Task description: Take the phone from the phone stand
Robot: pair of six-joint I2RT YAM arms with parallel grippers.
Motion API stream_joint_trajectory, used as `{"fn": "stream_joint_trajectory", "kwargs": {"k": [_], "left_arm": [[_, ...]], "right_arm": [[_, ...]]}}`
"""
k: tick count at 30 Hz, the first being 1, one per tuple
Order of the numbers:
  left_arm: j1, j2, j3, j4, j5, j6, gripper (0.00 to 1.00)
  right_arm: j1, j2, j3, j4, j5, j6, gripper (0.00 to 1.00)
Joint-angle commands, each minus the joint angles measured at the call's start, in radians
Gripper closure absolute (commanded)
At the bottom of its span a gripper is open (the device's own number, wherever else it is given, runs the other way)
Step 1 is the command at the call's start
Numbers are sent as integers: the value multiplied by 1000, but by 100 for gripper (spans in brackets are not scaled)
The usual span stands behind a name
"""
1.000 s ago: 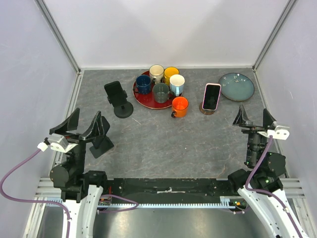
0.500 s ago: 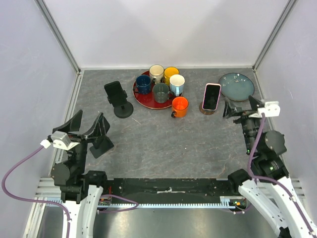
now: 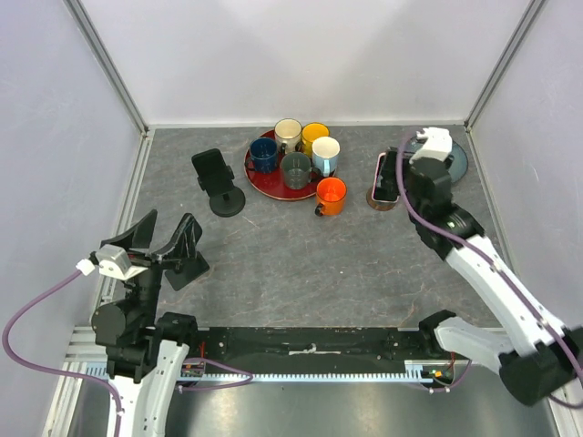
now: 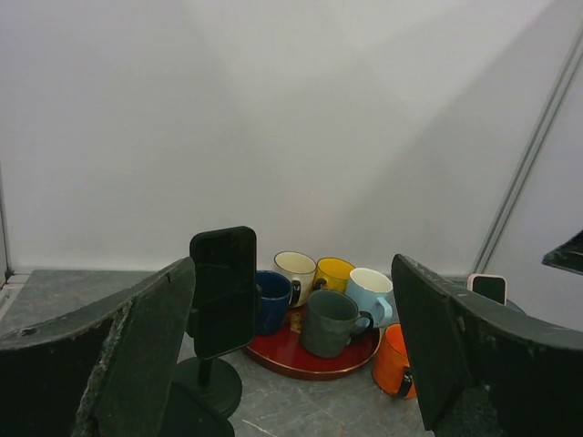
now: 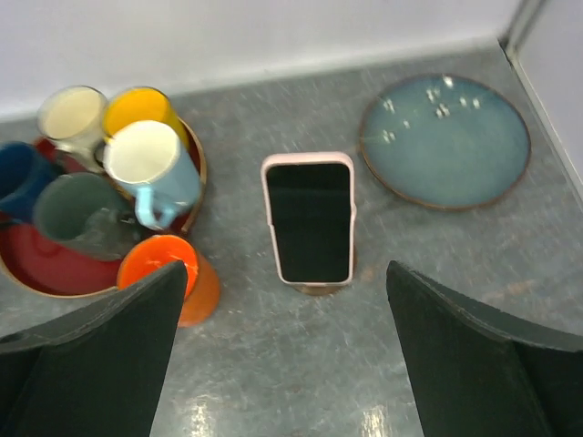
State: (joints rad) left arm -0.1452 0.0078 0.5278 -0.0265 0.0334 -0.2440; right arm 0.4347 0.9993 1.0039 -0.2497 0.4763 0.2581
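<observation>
Overhead, a red tray at the back of the grey table carries five upright mugs: a cream mug, a yellow mug, a light blue mug, a dark blue mug and a grey-green mug. An orange mug stands off the tray, just beside its rim. To the right, the pink-cased phone leans on its round brown stand. The right arm is stretched out beside it and partly covers a teal plate. Left of the tray, there is a black phone stand. The left gripper hangs near the front left corner, fingers spread wide with nothing between them.

From the left wrist, the black phone stand stands upright with the tray of mugs to its right. The mugs' insides can only partly be seen from this angle.

From the right wrist, the right gripper looks down on the pink-cased phone. The phone shows between the two wide-apart fingers, and neither finger touches it. It rests on the stand with its screen dark. The cream, yellow, light blue and orange mugs show empty insides, and light glints on the plate's glaze.
</observation>
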Motion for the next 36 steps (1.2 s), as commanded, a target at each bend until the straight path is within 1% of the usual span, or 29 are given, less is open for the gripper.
{"fn": "stream_joint_trajectory", "kwargs": {"k": [1,3,5,6,12,14,15,19,23,31,36], "left_arm": [[-22,-51,32,-43,-30,43,5],[-27,-54,32,-49,-30,43,5],[-27,-58,34,-50,-30,45,5],[-28,-60,34,-50,-32,43,5],[-30,-62,32,-50,-29,45,5],[-31,-60,34,-49,-26,45,5],[-31,-58,32,-49,-23,45,5],[-31,-54,32,-47,-18,46,6],[-33,-51,32,-47,-17,46,6],[-33,-49,32,-47,-10,46,6],[-31,-48,32,-49,-7,48,6]], "right_arm": [[-1,180,128,-63,136,89,2],[-25,275,170,-71,114,101,2],[-71,327,199,-65,41,118,2],[-82,373,208,-62,36,121,2],[-134,478,208,13,30,113,2],[-143,495,197,56,1,92,2],[-145,505,194,72,-39,84,2],[-145,512,162,150,-83,67,2],[-152,516,147,196,-84,53,2],[-163,559,148,193,-16,40,2],[-165,593,148,194,-28,21,2]]}}
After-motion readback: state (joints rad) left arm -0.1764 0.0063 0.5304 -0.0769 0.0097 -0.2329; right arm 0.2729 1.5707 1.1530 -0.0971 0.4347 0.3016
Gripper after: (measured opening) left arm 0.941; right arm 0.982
